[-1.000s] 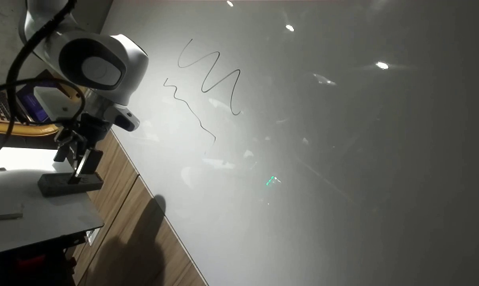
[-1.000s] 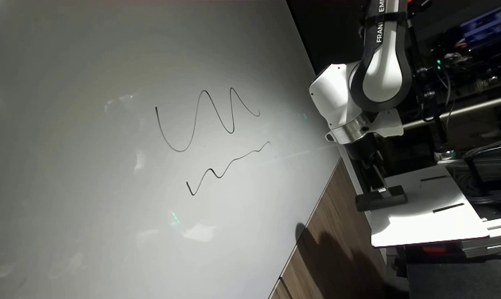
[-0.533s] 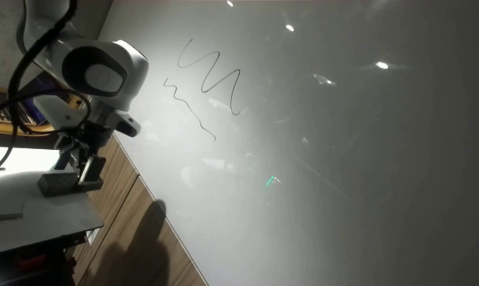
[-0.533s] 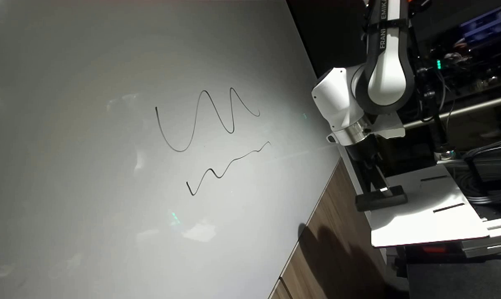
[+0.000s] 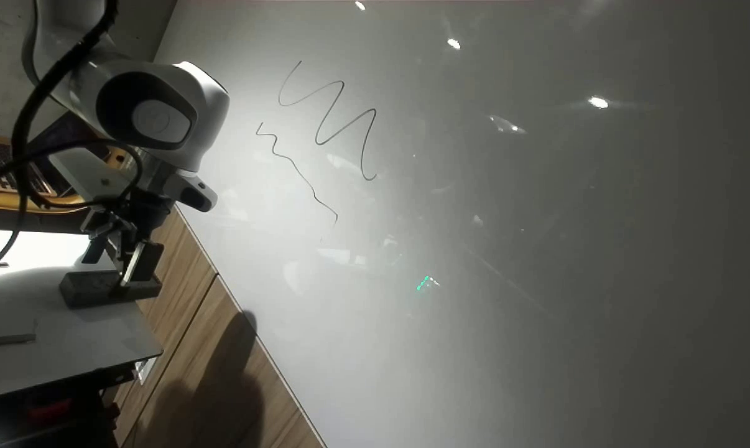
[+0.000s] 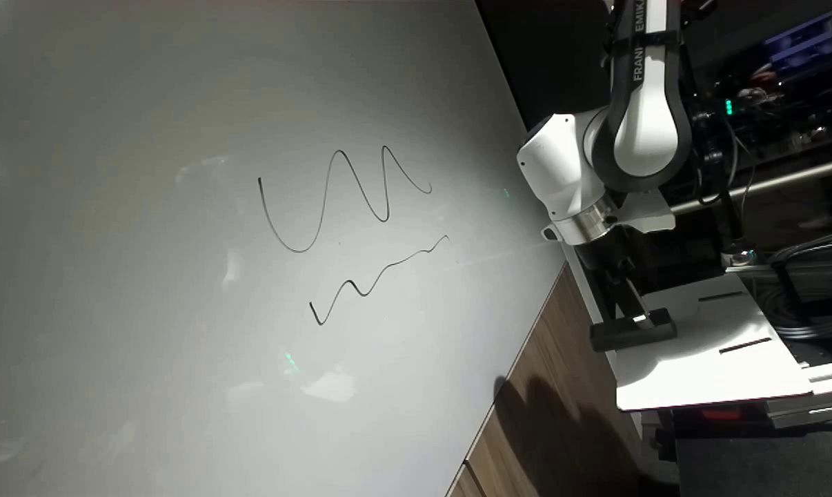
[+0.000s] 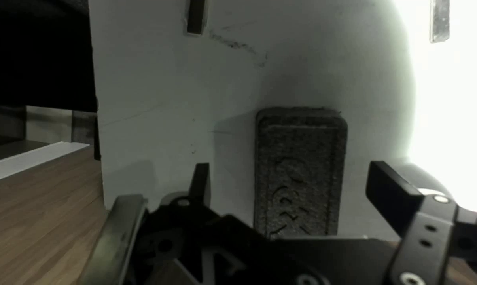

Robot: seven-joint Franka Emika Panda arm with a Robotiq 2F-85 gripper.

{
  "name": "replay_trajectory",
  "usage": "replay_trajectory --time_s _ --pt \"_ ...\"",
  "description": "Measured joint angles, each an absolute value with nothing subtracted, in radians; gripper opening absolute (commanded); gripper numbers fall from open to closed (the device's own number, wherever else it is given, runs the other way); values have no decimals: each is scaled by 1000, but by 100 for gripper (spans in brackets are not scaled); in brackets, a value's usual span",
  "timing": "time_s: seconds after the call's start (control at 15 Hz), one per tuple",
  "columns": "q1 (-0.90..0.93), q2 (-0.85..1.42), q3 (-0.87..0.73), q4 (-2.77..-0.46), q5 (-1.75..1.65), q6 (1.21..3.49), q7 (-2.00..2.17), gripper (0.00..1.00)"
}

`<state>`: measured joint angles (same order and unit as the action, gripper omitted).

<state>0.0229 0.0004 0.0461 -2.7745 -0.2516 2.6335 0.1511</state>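
Observation:
A dark grey block (image 7: pixel 301 158) with faint black marks on its top lies on a white panel (image 7: pixel 163 87). It shows in both exterior views (image 5: pixel 83 291) (image 6: pixel 616 336), near the panel's edge. My gripper (image 7: pixel 290 178) is open, with one finger on each side of the block in the wrist view. Gaps show between both fingers and the block there. In an exterior view the gripper (image 5: pixel 112 267) is low at the block, and the nearer finger overlaps it. I cannot tell whether that finger touches it. The block's near end is hidden behind the gripper body.
A large glossy whiteboard surface (image 5: pixel 505 342) stretches beside the arm, bearing two wavy black lines (image 6: pixel 350 281). Wood-grain panelling (image 5: pixel 182 305) borders it. Dark slots (image 7: pixel 197 18) cut the white panel. A black cable (image 5: pixel 27 112) hangs along the arm. Coiled cables (image 6: pixel 813 293) lie behind.
The gripper has moved down a little, so its finger overlaps the block more, then shifted slightly sideways. The block has not moved. The fingers stay open.

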Motion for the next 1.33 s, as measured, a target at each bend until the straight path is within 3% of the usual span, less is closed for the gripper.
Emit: replay_trajectory --time_s 0.73,0.8,0.87,1.2,1.33 --pt "43 42 48 -2774 -252 2686 151 100" --pt "43 48 48 -2774 -252 2692 151 75" --pt "44 51 48 -2774 -252 2696 151 74" --pt "58 57 48 -2773 -252 2707 153 35" --pt "65 57 48 -2772 -252 2707 154 32"
